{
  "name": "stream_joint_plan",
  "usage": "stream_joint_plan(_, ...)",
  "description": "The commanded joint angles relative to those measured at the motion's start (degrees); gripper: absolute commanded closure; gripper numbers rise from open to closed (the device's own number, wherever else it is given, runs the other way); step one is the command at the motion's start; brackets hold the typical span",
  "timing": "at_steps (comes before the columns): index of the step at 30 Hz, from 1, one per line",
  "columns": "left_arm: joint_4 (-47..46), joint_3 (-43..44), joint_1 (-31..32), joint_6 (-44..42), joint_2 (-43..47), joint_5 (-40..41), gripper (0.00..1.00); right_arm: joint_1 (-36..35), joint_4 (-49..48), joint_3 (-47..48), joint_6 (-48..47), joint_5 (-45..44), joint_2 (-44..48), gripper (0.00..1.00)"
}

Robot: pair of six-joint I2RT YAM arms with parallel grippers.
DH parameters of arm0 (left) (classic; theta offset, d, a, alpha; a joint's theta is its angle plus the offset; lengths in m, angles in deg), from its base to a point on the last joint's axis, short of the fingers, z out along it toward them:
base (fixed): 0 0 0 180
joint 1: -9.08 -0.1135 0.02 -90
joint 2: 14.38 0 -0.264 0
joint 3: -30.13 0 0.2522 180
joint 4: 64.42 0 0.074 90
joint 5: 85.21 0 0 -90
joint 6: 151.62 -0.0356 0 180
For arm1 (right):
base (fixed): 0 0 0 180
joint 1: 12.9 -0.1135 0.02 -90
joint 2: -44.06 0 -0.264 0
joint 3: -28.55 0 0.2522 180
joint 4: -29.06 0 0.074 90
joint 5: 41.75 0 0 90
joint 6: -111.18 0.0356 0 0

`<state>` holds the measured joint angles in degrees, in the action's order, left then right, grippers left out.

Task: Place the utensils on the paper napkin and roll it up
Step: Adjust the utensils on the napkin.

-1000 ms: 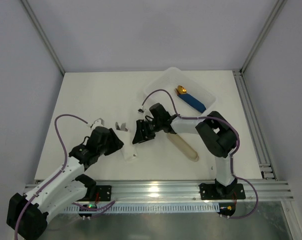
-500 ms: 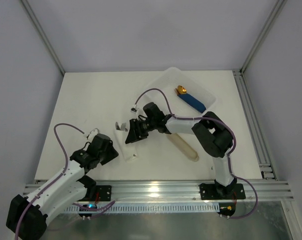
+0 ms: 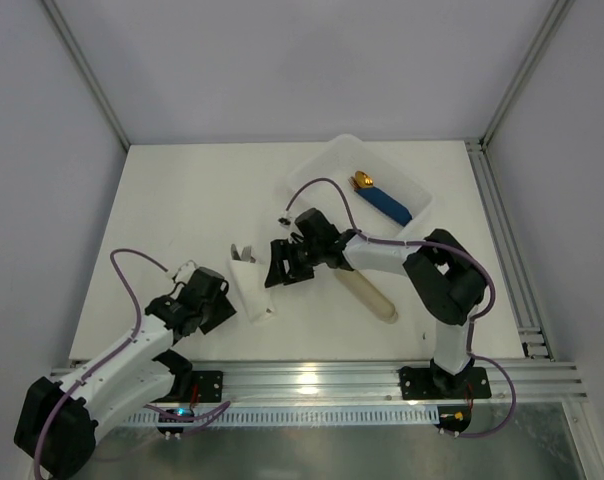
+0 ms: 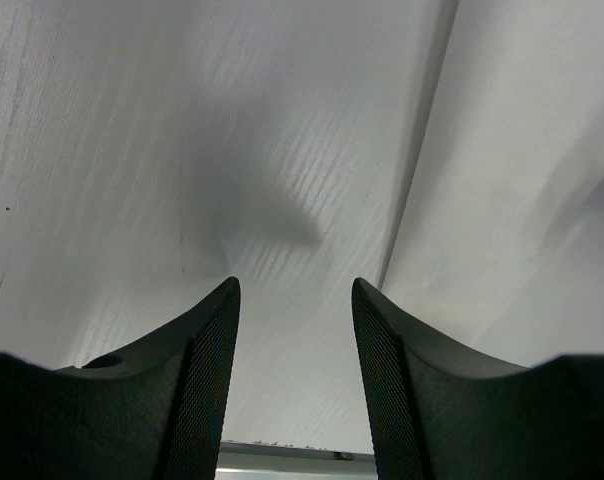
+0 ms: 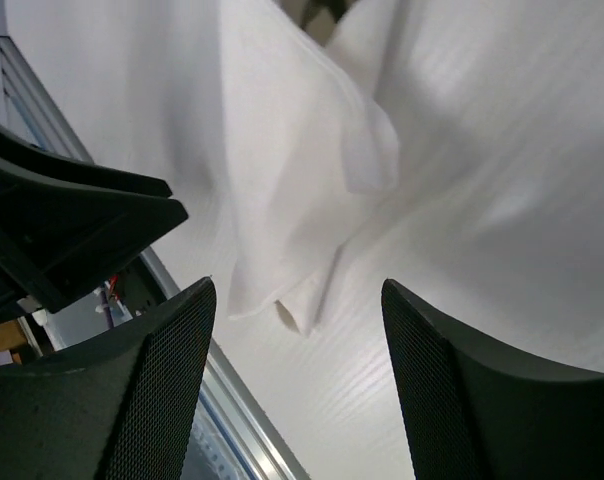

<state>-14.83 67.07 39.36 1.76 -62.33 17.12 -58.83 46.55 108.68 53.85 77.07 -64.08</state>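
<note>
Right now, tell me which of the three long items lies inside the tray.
The blue-handled gold-tipped piece; the beige sleeve and rolled napkin lie outside the white tray.

I take the paper napkin (image 3: 252,295) as my mark. It lies on the table (image 3: 182,200) near the front edge, left of centre, running front to back. The utensils (image 3: 243,252) sit inside it, their ends sticking out past its far end. My left claw (image 4: 295,288) is just left of the napkin, towards its near end. My right claw (image 5: 294,287) is just right of its far end. Further right of the napkin lies an oblong sleeve (image 3: 370,293), slanting. Well behind and to the right of the napkin stands a tray (image 3: 317,158), with a single handled piece (image 3: 384,203) lying in it.
</note>
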Motion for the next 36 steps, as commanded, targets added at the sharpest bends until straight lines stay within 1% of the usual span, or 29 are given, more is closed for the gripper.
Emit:
stream_joint_plan(1, 2.2, 2.3, 0.2, 2.4, -0.7, 2.0, 0.49, 0.2, -0.4, -1.6, 1.1, -3.0, 1.6, 0.29)
stream_joint_plan(4, 2.7, 2.6, 0.2, 3.4, -1.6, 1.7, 0.48, 0.3, -1.0, -0.3, 0.7, -0.3, -1.1, 0.29)
stream_joint_plan(7, 2.8, 2.7, 0.2, 4.5, -1.7, 1.4, 0.48, 0.2, -5.4, -0.1, 0.4, 2.3, -3.0, 0.29)
stream_joint_plan(10, 2.7, 2.1, 0.3, 5.6, -0.2, 1.5, 0.48, 0.3, -7.8, 0.8, 0.6, 3.4, -4.9, 0.29)
stream_joint_plan(14, 5.3, 2.6, 0.3, 6.8, 1.4, 3.1, 0.46, 0.4, -9.4, 2.4, 1.4, 4.6, -6.6, 0.29)
stream_joint_plan(19, 8.2, 3.5, 0.3, 7.8, 3.1, 4.7, 0.45, 0.5, -11.2, 4.0, 1.6, 7.5, -7.0, 0.32)
stream_joint_plan(22, 8.4, 3.5, 0.3, 8.2, 4.0, 4.9, 0.44, 0.5, -13.1, 4.6, 2.1, 9.9, -6.7, 0.35)
stream_joint_plan(26, 9.6, 3.9, 0.3, 8.4, 4.2, 5.2, 0.44, -0.6, -13.4, 5.6, 2.7, 13.0, -6.6, 0.38)
stream_joint_plan(31, 11.5, 4.8, 0.4, 9.0, 5.3, 6.8, 0.44, -2.7, -12.4, 7.1, 2.8, 13.4, -6.6, 0.39)
stream_joint_plan(36, 16.5, 6.8, 0.3, 10.3, 7.9, 9.5, 0.43, -4.6, -10.2, 10.4, 2.8, 13.6, -9.0, 0.38)
